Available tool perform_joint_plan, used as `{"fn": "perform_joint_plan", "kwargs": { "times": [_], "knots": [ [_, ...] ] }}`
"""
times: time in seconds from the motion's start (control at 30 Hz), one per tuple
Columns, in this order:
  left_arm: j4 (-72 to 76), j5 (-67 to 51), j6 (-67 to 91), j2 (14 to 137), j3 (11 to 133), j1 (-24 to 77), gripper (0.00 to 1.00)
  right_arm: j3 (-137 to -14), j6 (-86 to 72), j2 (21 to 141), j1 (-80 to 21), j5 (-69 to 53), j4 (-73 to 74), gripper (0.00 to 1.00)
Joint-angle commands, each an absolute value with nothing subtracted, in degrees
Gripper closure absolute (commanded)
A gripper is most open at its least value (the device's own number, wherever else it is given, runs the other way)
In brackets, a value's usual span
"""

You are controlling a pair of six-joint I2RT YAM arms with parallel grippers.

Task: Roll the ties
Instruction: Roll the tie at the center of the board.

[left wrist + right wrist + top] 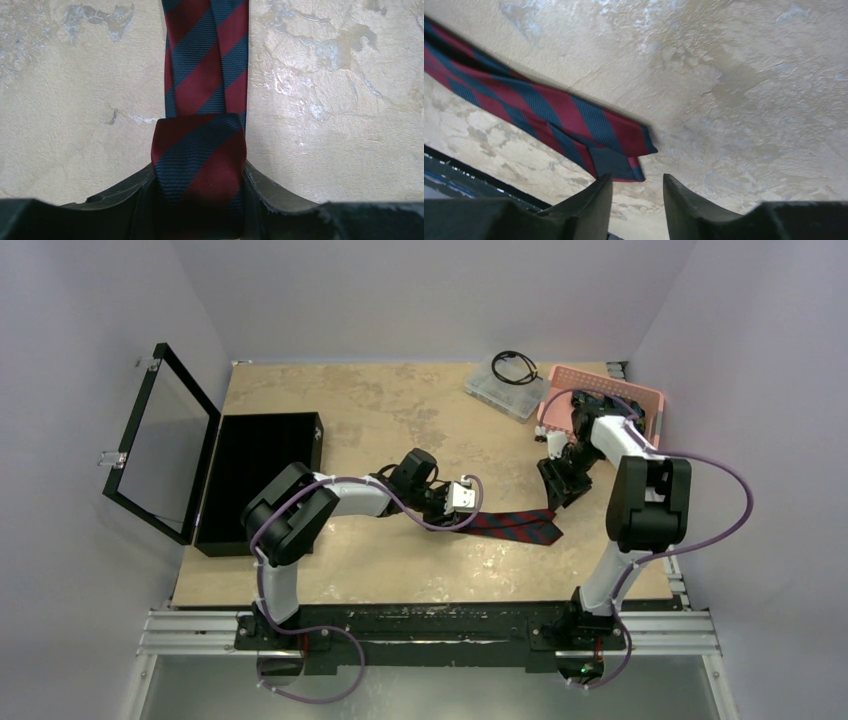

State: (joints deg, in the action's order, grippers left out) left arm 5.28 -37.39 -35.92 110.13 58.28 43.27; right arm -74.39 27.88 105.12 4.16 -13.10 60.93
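Observation:
The maroon tie with navy diagonal stripes (515,525) lies flat on the tan table, running left to right. My left gripper (462,508) is shut on its rolled or folded-over left end. In the left wrist view that fold (200,160) sits between my two fingers (125,187), and the rest of the tie runs straight away from me. My right gripper (556,485) is open and empty, held above the table just beyond the tie's wide right end. In the right wrist view the tie's two layered ends (616,142) lie just ahead of the left fingertip (601,192).
A pink basket (645,395) at the back right holds dark cloth, partly hidden by my right arm. A clear plastic case (500,390) with a thin black coiled cable (513,367) stands beside it. A black box (255,480) with an open glass lid is at the left.

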Motion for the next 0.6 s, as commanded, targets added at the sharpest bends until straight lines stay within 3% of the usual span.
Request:
{"fn": "perform_joint_plan", "kwargs": {
  "times": [0.0, 0.17, 0.57],
  "knots": [
    [-4.2, -32.5, -35.4, 112.8, 54.9, 43.6, 0.99, -76.5, 30.5, 101.6, 4.3, -16.2, 67.0, 0.55],
    [-4.1, -32.8, -35.3, 113.0, 55.2, 43.6, 0.99, -71.2, 25.5, 100.1, 4.1, -13.5, 60.4, 0.55],
    [-4.3, -32.6, -35.7, 112.8, 55.0, 43.6, 0.99, -72.6, 19.6, 108.3, 3.2, -15.4, 54.6, 0.60]
  ]
}}
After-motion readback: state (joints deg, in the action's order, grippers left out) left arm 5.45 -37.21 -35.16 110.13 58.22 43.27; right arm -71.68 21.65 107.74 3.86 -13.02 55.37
